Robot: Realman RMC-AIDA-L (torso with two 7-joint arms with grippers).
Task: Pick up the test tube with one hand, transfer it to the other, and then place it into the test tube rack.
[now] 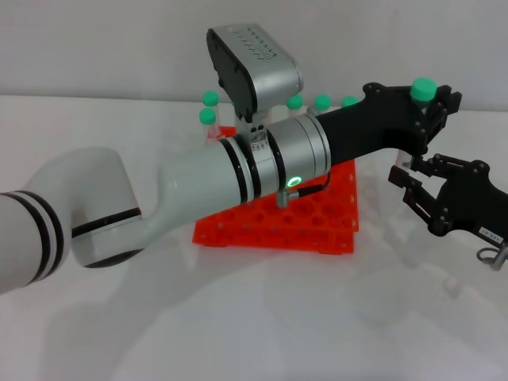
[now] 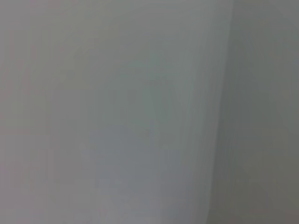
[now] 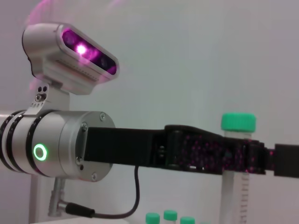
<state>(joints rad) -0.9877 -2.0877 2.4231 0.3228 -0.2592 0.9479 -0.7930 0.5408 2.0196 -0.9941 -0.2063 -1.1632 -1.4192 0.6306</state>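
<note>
Test tube [image 1: 421,94], green cap up, stands upright and pinched in the left claw [image 1: 432,107], held in the air well above the surface [image 1: 262,317] and off to the right of the orange test tube rack [image 1: 317,214]. The right claw [image 1: 421,186] hangs just below and beside it, fingers still gripping the tube's lower body, so the handover is still under way and the placing comes next. To do that well, the left arm should keep the tube vertical, carry it over a free hole, centre it, then lower straight down before letting go; the right claw should let go first and stay clear. The head view shows both claws, the rack and other green-capped tubes [image 1: 208,116] standing in it. The right wrist view shows the tube's [image 3: 237,154] clear body below the clamping claw. The left wrist view shows only blank grey.
</note>
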